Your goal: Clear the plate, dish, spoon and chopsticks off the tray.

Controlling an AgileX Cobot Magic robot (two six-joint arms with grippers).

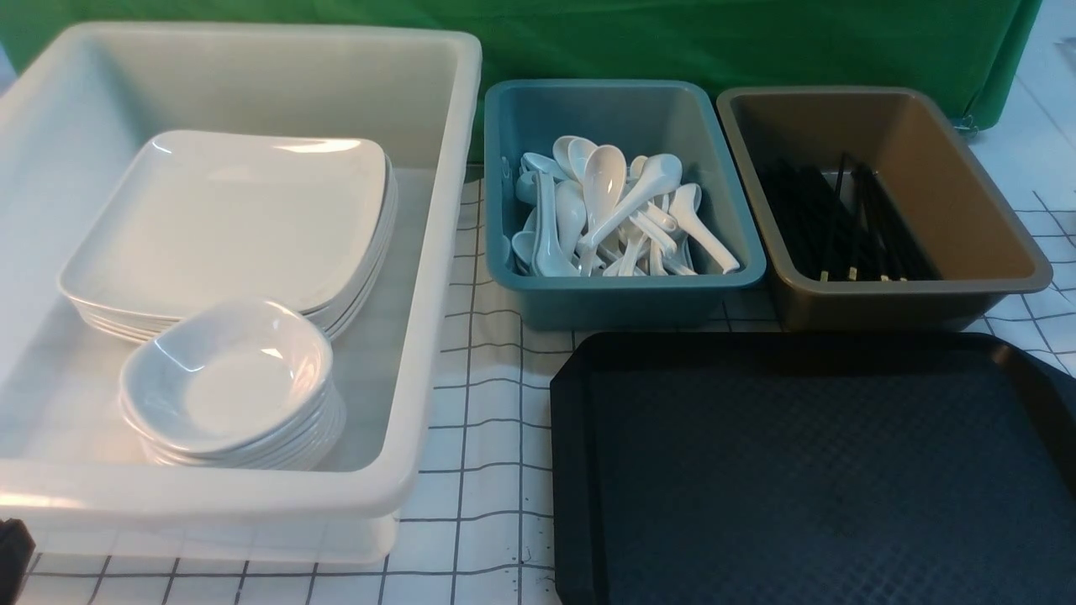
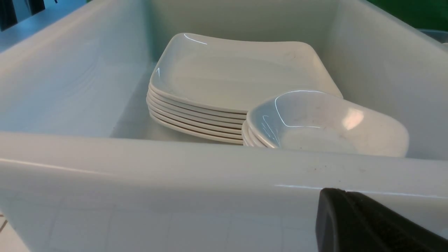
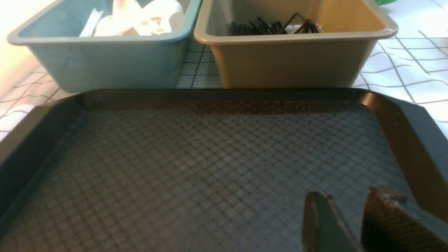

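Since the tray (image 1: 807,470) lies bare, with plate (image 1: 227,218) and dish (image 1: 227,378) stacked in the white tub (image 1: 437,252) (spoons, chopsticks binned too), simply retract: left fingers (image 2: 367,220) clenched, right fingers (image 3: 350,224) released, both empty.

Glossy white plates (image 1: 223,218) and dishes (image 1: 227,382); matt black textured plastic tray (image 1: 807,470).
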